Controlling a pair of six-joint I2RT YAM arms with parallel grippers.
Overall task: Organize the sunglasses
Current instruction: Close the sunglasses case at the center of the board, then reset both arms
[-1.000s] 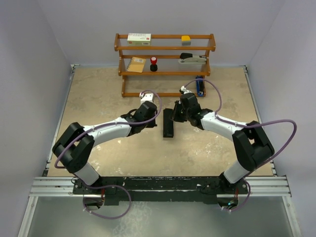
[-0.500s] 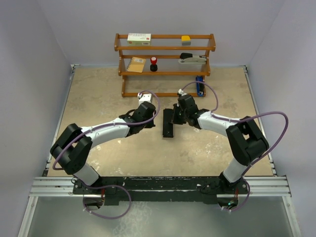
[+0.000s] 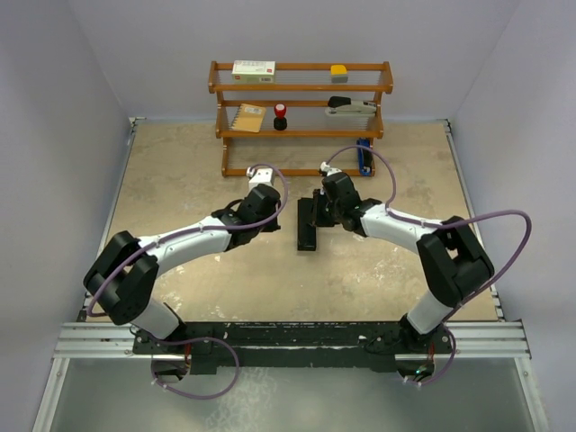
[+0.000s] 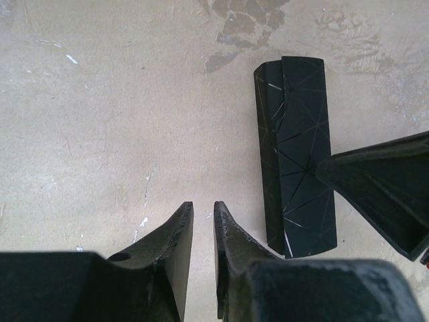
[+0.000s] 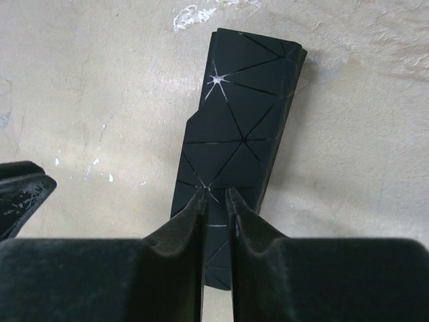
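Flanking a black case, both grippers stand almost closed.

The left gripper (image 4: 202,206) shows only a narrow slit between its fingers and has nothing in it; it is over the bare table (image 4: 100,121), just left of the black case (image 4: 298,154). The right gripper (image 5: 214,193) is also parted by a thin slit, with its tips over the case. Nothing is seen pinched there, but the end of the case under these fingers is hidden. The sunglasses I cannot make out in any view, and whether they lie inside the case I cannot tell. On the wooden shelf (image 3: 301,88) at the far side stands a small red thing (image 3: 280,110), too small to identify.
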